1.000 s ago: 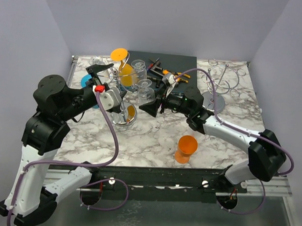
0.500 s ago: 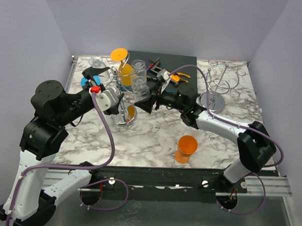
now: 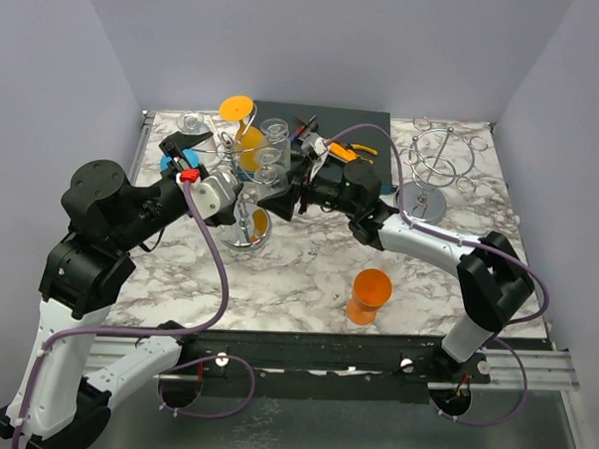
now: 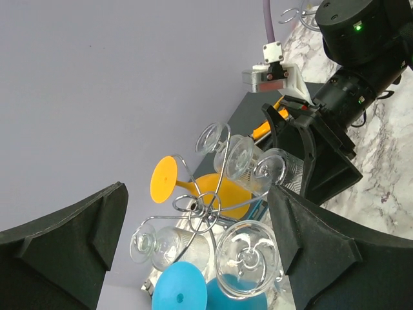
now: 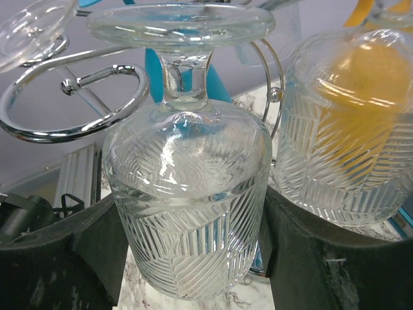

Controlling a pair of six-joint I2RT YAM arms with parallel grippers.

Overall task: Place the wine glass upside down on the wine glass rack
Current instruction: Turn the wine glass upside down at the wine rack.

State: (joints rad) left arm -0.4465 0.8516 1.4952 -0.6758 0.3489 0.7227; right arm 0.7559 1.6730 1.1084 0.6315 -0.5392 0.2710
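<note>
My left claw [image 4: 197,194] is hanging spread wide, gripping nothing. Its own camera is showing the rack [image 4: 205,208] straight ahead between my fingers, an orange glass [image 4: 216,187] dangling from it. The overhead view is crowding all this together. My right claw [image 5: 187,245] is clasping the clear wine glass [image 5: 187,194] by its bowl, upside down, foot above my fingers. Only this wrist camera is showing the stem rising just beside a ring [image 5: 77,106] of the rack. I cannot tell whether it is sitting in a ring.
</note>
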